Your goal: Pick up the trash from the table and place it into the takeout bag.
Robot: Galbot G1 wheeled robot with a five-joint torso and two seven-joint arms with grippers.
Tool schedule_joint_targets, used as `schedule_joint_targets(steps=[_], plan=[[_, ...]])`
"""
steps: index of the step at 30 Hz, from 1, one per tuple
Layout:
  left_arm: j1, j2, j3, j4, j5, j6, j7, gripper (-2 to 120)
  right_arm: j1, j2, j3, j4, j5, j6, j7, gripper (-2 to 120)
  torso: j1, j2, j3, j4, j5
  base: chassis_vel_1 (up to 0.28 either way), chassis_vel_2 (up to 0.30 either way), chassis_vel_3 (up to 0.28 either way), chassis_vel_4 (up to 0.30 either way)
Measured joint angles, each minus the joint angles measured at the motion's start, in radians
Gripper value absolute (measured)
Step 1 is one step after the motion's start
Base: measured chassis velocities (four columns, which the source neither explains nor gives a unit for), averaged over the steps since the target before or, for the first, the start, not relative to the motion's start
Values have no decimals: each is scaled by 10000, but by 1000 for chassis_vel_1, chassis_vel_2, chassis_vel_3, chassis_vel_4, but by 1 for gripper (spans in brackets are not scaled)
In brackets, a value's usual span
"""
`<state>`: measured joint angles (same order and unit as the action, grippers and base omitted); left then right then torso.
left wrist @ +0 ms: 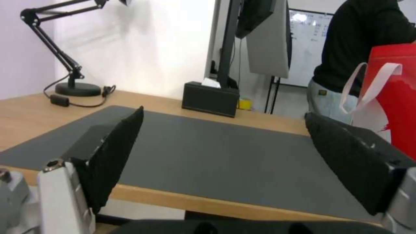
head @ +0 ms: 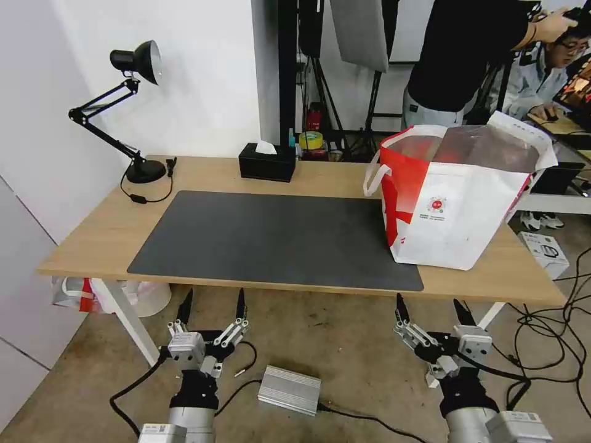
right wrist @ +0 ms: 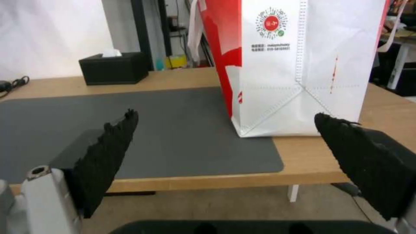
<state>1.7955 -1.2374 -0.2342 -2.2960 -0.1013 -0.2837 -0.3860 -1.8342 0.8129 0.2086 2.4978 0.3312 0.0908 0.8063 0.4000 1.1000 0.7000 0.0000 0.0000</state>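
Head view: both grippers are held low, short of the table's (head: 111, 240) near edge, jaws spread wide with nothing between them. Ahead of the left gripper (head: 212, 304) the dark mat (head: 271, 237) is seen, with a tissue box (head: 266, 161) at the far edge. Ahead of the right gripper (head: 431, 307) the bag (head: 455, 197) is stood on the mat's right end, overlapping onto wood.

The right claw (right wrist: 223, 130) gapes before the table (right wrist: 390, 113), where the takeout bag (right wrist: 299, 65) stands.
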Motion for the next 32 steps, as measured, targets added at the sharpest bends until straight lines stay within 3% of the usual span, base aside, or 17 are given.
schedule_joint_targets(steps=[32], plan=[[-29,-60,9,104,-80,64,-13,100,0,0,0,0,0,1,0,100,0,0,0,0,0,0,0,0,0]])
